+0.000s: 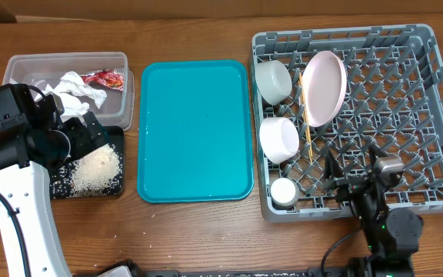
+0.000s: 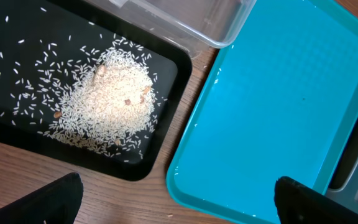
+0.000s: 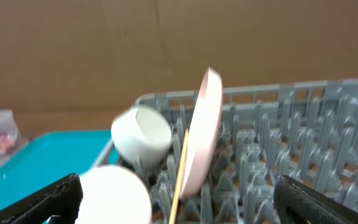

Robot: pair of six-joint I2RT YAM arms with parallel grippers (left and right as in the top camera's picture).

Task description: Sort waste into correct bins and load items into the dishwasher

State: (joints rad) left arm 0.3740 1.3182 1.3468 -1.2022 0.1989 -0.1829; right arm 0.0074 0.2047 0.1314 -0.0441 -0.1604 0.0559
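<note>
The grey dishwasher rack (image 1: 406,100) holds a pink-white plate (image 1: 324,87) on edge, two pale bowls (image 1: 272,79) (image 1: 278,138), a white cup (image 1: 284,192) and chopsticks (image 1: 306,115). White napkins (image 1: 71,88) and a red wrapper (image 1: 104,78) lie in the clear tub (image 1: 68,56). Rice (image 1: 94,168) is piled in the black tray (image 1: 60,188). My left gripper (image 2: 182,202) hangs open and empty above the gap between black tray (image 2: 17,25) and teal tray. My right gripper (image 3: 179,202) is open and empty at the rack's front edge, facing the plate (image 3: 205,130) and the bowls (image 3: 143,134).
A large teal serving tray (image 1: 194,131) lies between the bins and the rack, with a few stray grains on it. One grain lies on the wooden table (image 2: 104,193) near the left fingers. The right half of the rack (image 3: 303,143) shows only pegs.
</note>
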